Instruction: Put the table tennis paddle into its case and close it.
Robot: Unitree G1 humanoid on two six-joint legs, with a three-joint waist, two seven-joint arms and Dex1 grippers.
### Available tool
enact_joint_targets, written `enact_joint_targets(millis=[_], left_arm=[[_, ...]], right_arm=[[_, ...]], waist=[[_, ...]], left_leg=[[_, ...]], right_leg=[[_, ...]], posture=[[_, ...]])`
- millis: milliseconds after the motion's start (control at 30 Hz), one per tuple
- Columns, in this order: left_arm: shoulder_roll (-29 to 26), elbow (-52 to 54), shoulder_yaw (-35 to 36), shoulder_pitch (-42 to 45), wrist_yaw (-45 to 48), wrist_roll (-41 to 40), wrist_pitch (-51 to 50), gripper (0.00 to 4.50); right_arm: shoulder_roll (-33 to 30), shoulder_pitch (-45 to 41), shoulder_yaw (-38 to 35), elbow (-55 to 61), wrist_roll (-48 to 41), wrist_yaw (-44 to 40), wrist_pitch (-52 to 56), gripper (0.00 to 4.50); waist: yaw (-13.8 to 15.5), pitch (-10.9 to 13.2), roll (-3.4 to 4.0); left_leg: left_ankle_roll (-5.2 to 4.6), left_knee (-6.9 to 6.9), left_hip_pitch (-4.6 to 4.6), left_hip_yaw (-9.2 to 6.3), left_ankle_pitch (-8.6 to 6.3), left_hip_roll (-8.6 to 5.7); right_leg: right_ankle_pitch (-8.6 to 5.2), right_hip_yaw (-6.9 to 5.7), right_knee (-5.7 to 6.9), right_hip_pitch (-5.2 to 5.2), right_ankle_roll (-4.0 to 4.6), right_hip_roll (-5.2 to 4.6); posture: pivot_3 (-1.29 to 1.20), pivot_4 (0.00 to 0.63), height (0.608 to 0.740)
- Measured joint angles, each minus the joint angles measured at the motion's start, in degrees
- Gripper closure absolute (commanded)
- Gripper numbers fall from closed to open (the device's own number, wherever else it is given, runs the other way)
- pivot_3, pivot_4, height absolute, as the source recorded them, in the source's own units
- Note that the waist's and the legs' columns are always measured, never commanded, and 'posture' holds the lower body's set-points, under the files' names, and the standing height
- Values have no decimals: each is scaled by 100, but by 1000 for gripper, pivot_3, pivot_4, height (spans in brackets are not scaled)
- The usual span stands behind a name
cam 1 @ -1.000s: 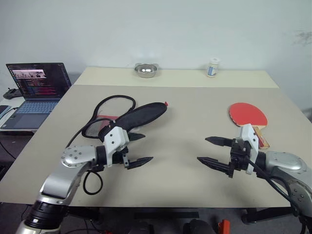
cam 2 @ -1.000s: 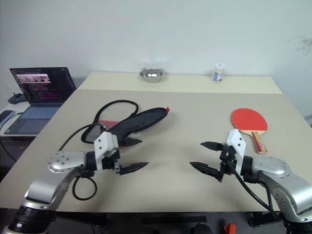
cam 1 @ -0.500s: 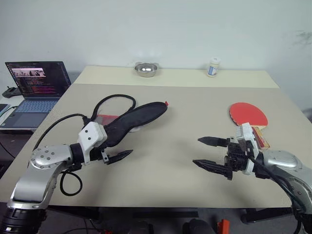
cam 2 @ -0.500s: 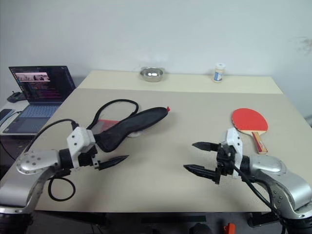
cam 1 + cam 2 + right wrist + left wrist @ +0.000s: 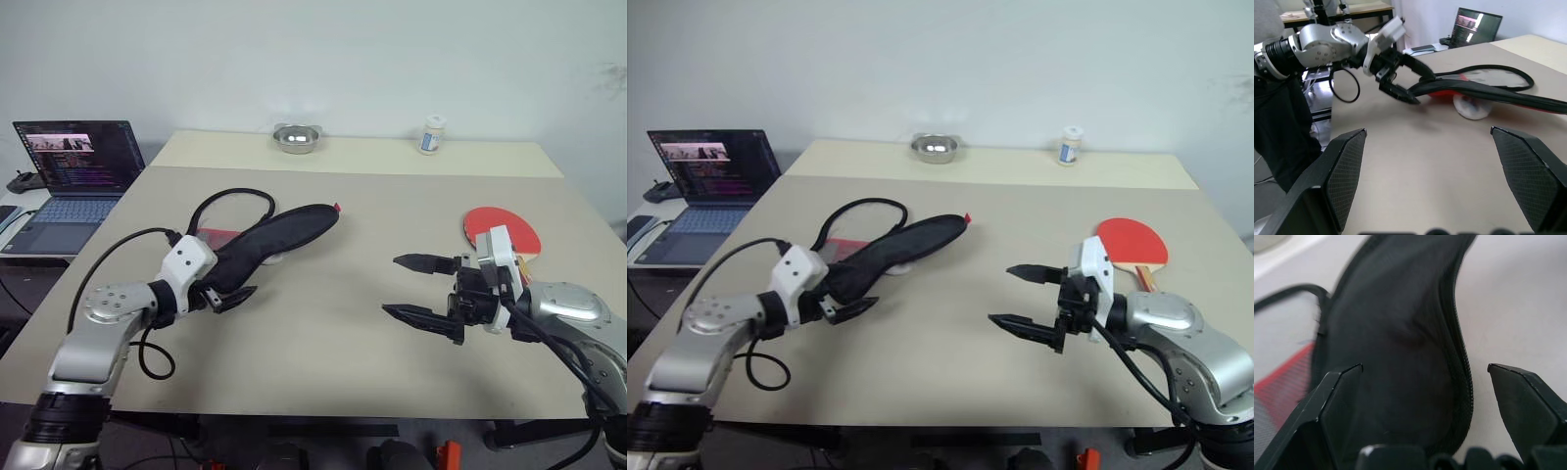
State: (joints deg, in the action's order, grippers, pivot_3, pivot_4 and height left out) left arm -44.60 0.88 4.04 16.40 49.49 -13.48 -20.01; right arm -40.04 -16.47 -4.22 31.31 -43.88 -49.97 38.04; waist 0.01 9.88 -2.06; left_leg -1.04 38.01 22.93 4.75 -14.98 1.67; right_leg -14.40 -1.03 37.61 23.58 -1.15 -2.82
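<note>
Left claw (image 5: 233,291) spread, straddling near end of case (image 5: 279,235); right claw (image 5: 423,289) spread, empty, near paddle (image 5: 500,228).

Both hands (image 5: 227,287) (image 5: 423,291) wide apart-fingered

The case (image 5: 274,242) lies on the left half of the desk (image 5: 353,343), a long soft pouch unzipped, its black flap raised and bowed over a red, mesh-covered lower side, with the zip edge curling out in a loop. The table tennis paddle (image 5: 495,227) lies flat, well apart on the right, red rubber face up, its handle pointing toward the near edge.
</note>
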Motion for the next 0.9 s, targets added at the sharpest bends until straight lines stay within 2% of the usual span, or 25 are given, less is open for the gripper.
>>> enact_joint_targets(millis=[300,333,400,767,900], left_arm=[[44,-184,-216,190,172,33,40,41],[50,-211,-216,213,176,35,38,199],[55,-246,-216,256,179,36,35,641],[115,-209,-214,191,169,-51,-275,4459],[231,136,-215,204,53,-150,-713,4459]], right_arm=[[-625,-597,-155,442,-271,-254,13,34],[-662,-623,-155,440,-282,-254,20,7],[-709,-677,-158,432,-292,-251,24,0],[-743,-725,-180,209,-280,-225,23,0],[-743,-725,-180,203,-273,-225,23,0]], waist=[[-6,2,0],[-5,3,-1],[-5,3,-1],[-6,3,-2],[-6,3,-2]], left_leg=[[0,0,0,-2,0,2],[0,0,0,-1,0,1],[0,1,0,0,0,0],[0,1,1,0,0,-1],[0,2,2,0,0,-2]], right_leg=[[0,-4,4,4,2,-4],[0,-4,4,4,2,-6],[0,-4,4,4,2,-9],[0,-8,4,4,3,-12],[1,-8,5,4,2,-13]], posture=[[0,150,740],[0,150,740],[0,150,740],[0,150,740],[0,150,740]])
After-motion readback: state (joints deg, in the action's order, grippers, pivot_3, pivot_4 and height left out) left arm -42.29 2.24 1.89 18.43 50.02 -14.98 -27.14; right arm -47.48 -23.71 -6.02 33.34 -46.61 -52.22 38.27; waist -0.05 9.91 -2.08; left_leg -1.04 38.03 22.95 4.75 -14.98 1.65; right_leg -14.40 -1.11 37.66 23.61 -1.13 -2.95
